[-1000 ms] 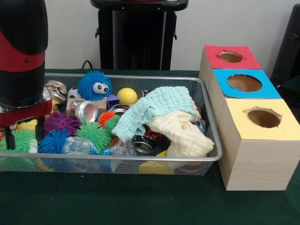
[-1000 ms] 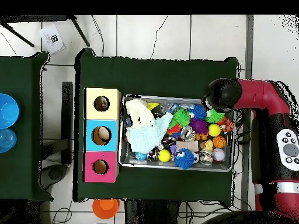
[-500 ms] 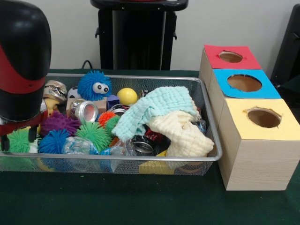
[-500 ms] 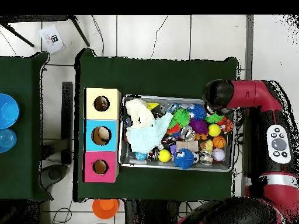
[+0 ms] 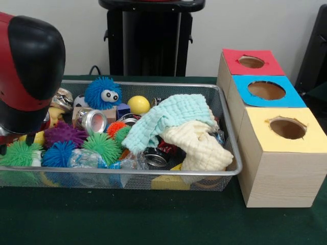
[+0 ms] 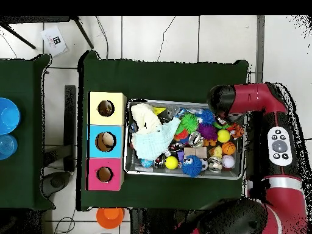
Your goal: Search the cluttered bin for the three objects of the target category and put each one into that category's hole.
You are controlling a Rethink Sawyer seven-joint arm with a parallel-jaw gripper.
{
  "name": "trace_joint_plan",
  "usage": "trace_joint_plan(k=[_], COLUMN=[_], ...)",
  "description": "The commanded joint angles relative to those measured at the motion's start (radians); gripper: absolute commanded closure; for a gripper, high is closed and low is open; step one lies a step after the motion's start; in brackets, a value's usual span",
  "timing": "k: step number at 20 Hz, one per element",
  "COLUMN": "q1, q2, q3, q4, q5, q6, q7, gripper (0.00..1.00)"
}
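Observation:
A wire mesh bin (image 5: pixel 153 176) holds a jumble of toys. A mint cloth (image 5: pixel 171 118) and a cream cloth (image 5: pixel 200 145) lie heaped at its right end. A blue fuzzy ball with eyes (image 5: pixel 102 93), a yellow ball (image 5: pixel 138 104), a silver can (image 5: pixel 93 120) and green (image 5: pixel 102 145), blue (image 5: pixel 59 153) and purple (image 5: pixel 65 132) spiky balls fill the left. Beside the bin stand the red (image 5: pixel 253 62), blue (image 5: pixel 266 90) and yellow (image 5: pixel 287 128) hole boxes. My arm's last link (image 5: pixel 28 66) hangs over the bin's left end and the gripper's fingers show below it; from above the arm (image 6: pixel 220 97) covers that corner.
A black stand (image 5: pixel 150 35) rises behind the bin. In the overhead view the bin (image 6: pixel 183 176) lies between the boxes (image 6: pixel 117 141) and my arm. Blue bowls (image 6: pixel 7 116) sit on a side table, and an orange object (image 6: pixel 110 216) is on the floor.
The arm has come down and swung toward the bin's left corner. The fingers that stood by the green spiky ball are still beside it, at the picture's left edge.

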Motion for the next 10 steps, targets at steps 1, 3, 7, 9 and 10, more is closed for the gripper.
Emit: trace_joint_plan(k=[1,3,7,9,10], q1=[-0.067,-0.094,-0.148,-0.180,-0.184], q2=[0.052,0.060,0.072,0.071,0.077], q3=[0.021,0.037,0.075,0.099,0.099], q4=[0.033,0.057,0.110,0.145,0.141], q5=[0.044,0.073,0.131,0.161,0.158], q6=[0.012,-0.022,-0.106,-0.150,-0.154], q7=[-0.291,-0.290,-0.285,-0.291,-0.301], gripper=[0.00,0.00,0.00,0.00,0.00])
